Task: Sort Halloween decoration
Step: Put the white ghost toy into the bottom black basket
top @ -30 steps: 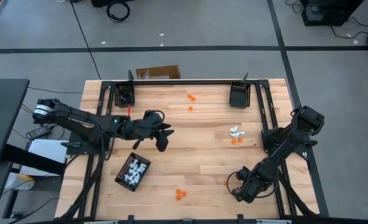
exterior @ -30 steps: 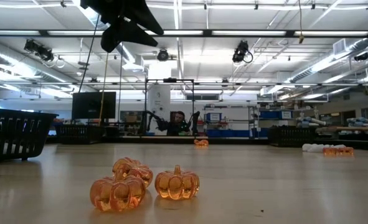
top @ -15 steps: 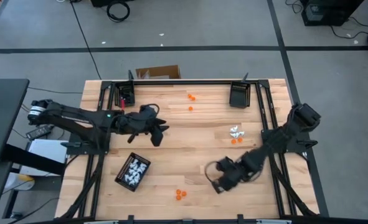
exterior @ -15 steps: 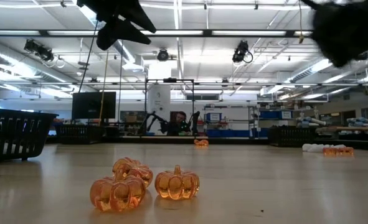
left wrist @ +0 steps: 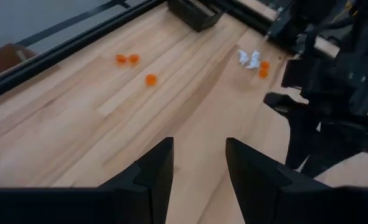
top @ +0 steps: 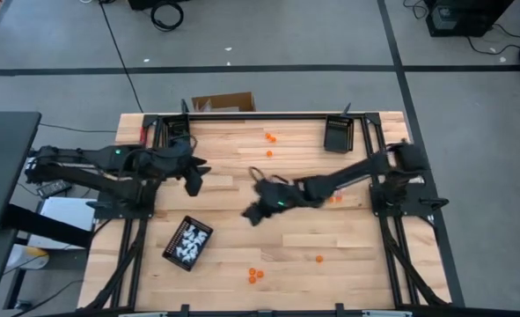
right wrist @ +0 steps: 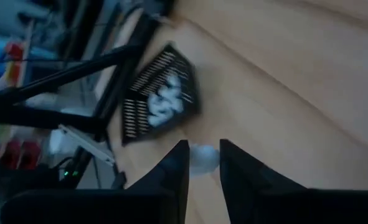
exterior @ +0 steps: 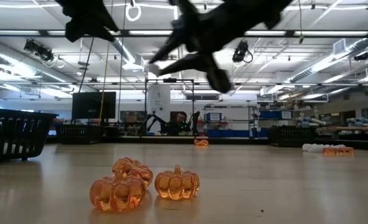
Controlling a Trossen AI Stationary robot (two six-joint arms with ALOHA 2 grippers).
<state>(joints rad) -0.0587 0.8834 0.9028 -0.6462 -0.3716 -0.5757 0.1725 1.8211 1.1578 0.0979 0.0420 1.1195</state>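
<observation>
- Pumpkins, bright orange: three (top: 255, 276) cluster near the tabletop's front edge, one more (top: 319, 259) lies alone to their right, two (top: 270, 137) sit close to the back edge, and one (top: 269, 153) lies just in front of that pair.
- White trinkets (left wrist: 250, 58) lie in a small heap toward the right edge with two orange ones (left wrist: 263, 68) touching them; the exact count of white pieces cannot be told.
- Trays, three: one (top: 187, 243) near the front-left corner holds a pile of white pieces; one (top: 338, 135) at the back edge toward the right; one (top: 177, 134) at the back-left corner, contents not discernible.
- Right gripper (top: 256, 212) hangs above the middle of the tabletop, its fingers (right wrist: 171, 167) pinching a small white trinket (right wrist: 202, 157), with the front-left tray ahead of it in the wrist view.
- Left gripper (top: 192, 180) hovers over the left part of the tabletop, fingers (left wrist: 154, 168) parted with only bare wood between them.
</observation>
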